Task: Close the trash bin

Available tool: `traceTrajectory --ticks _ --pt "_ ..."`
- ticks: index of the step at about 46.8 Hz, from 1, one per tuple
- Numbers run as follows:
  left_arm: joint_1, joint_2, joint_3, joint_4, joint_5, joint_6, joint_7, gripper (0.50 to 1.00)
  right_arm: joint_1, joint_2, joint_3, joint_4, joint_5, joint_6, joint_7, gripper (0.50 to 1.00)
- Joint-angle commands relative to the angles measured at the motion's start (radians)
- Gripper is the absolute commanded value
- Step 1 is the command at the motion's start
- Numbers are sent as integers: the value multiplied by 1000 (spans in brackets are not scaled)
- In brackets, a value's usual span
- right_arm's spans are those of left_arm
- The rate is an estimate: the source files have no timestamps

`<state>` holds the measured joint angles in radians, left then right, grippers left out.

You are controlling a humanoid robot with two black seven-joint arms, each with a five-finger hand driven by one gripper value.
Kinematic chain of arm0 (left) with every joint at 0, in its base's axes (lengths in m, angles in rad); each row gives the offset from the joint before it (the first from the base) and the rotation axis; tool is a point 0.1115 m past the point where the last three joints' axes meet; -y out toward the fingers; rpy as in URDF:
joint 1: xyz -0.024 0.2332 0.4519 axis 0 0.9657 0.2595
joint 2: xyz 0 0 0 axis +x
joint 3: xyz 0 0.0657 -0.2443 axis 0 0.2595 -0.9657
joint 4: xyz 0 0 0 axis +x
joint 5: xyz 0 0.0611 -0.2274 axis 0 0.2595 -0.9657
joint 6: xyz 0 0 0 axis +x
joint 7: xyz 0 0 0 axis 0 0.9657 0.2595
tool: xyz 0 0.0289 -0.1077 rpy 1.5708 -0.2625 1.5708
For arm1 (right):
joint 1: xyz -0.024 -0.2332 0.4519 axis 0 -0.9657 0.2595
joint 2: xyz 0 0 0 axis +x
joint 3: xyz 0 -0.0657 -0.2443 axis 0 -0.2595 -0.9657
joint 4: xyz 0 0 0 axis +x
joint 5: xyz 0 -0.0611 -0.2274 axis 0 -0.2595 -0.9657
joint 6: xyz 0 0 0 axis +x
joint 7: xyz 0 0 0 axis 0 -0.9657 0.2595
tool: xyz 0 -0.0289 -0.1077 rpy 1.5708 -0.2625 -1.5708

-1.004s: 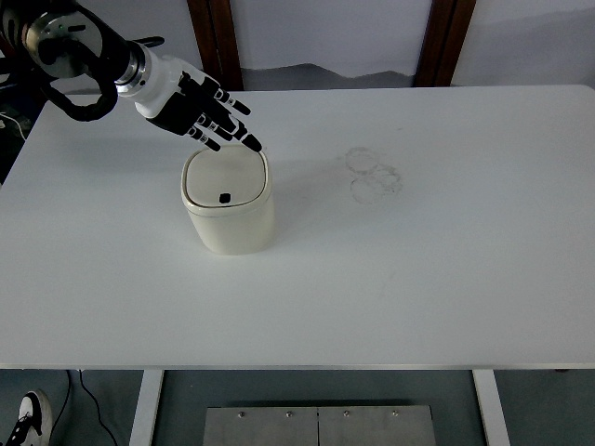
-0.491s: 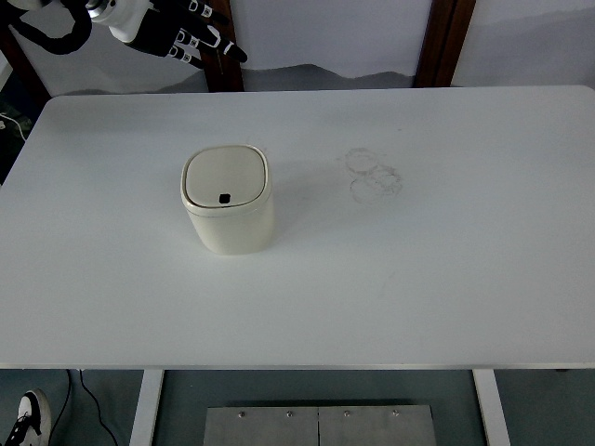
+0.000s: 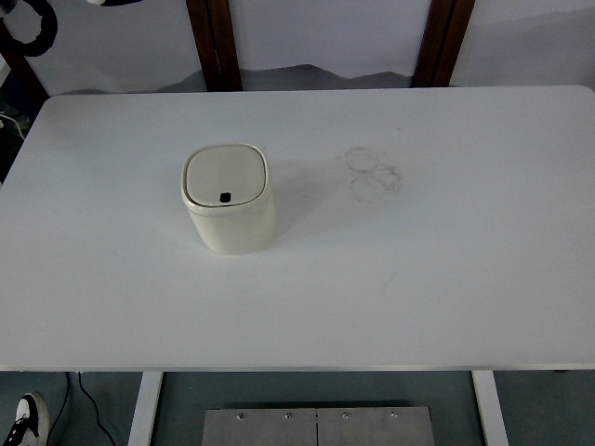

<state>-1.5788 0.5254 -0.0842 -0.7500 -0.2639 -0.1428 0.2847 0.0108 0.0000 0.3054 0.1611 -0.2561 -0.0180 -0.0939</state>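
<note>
Head view: the cream trash bin (image 3: 228,199) stands left of centre on the white table (image 3: 446,279), lid flat and seemingly shut. Only part of your left arm (image 3: 33,20) shows at the far-left corner; neither hand is visible, so you cannot tell their state. Risk, as judged: an unlatched lid could spring open unnoticed.

Bright, even overhead light, no harsh glare. White table (image 3: 418,279) slightly washed out. Trash bin (image 3: 228,200) throws a soft, faint shadow toward 3 o'clock. Focus sharp throughout; mild bowing at the table's edges.
</note>
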Motion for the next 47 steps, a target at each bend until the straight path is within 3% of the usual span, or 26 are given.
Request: traceTrajectory --ticks 1,11,16,25,39,47 --pt "40 22 -52 1 0 -3 -80 1000 0 0 0 0 0 0 0 995" --pt "129 59 -89 1 0 -4 -355 1000 0 0 0 0 0 0 0 995" --pt "167 77 -91 3 0 -4 -420 1000 0 0 0 0 0 0 0 995" --pt "217 97 -111 3 -5 -8 -429 1000 0 0 0 0 1 0 0 995" --pt "367 114 -285 4 -3 -8 -429 1000 0 0 0 0 1 0 0 995" --pt "419 120 -301 4 -1 -6 -429 1000 0 0 0 0 1 1 0 995"
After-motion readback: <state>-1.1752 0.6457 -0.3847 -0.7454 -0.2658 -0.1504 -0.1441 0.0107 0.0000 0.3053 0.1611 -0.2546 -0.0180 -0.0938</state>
